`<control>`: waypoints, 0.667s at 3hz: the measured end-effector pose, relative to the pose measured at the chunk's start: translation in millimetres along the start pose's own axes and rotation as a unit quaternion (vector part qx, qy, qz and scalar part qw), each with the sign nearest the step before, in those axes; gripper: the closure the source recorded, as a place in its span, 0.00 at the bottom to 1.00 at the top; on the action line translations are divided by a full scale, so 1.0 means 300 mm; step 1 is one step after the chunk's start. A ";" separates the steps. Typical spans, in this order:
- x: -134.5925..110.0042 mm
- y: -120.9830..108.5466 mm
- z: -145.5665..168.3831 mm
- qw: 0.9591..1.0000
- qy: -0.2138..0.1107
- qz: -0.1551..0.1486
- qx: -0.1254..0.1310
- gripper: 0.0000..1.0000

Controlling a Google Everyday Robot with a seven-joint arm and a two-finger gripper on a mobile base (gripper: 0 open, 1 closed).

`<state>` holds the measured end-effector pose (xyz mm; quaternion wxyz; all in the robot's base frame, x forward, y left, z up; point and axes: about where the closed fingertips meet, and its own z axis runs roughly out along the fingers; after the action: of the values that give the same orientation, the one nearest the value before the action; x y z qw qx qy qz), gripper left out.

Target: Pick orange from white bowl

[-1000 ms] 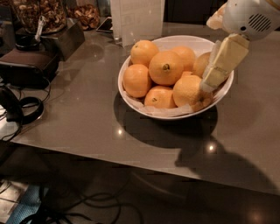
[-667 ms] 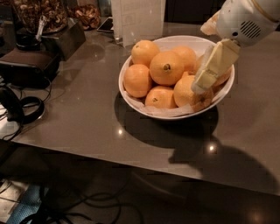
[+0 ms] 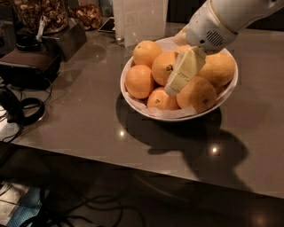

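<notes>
The white bowl point(image 3: 131, 98) stands on the grey-brown table and holds several oranges on a white paper lining. The orange point(image 3: 163, 67) with a dark stem button lies in the middle of the pile. A smaller orange point(image 3: 160, 100) lies in front of it, and other large ones lie left point(image 3: 139, 81) and right point(image 3: 198, 94). My gripper point(image 3: 175, 87) reaches down from the upper right on a white arm point(image 3: 222, 22). It hangs over the pile, right at the stem-button orange's right side, partly covering it.
A clear upright holder point(image 3: 140, 17) stands just behind the bowl. Black devices point(image 3: 31, 62) and headphones with cables point(image 3: 20, 111) sit at the left. Containers of nuts point(image 3: 42, 13) are at the back left. The table's front edge point(image 3: 133, 164) runs below.
My gripper has moved left, from the bowl's right rim to over the middle of the pile next to the stem-button orange. The oranges have not shifted.
</notes>
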<state>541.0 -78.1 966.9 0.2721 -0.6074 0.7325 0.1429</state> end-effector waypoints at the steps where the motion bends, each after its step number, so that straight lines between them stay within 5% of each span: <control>1: 0.000 0.000 0.003 1.000 0.000 0.000 -0.001 0.00; 2: 0.003 -0.012 0.050 1.000 -0.006 0.007 -0.002 0.00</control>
<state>547.9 -71.4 954.5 0.2742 -0.6021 0.7348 0.1496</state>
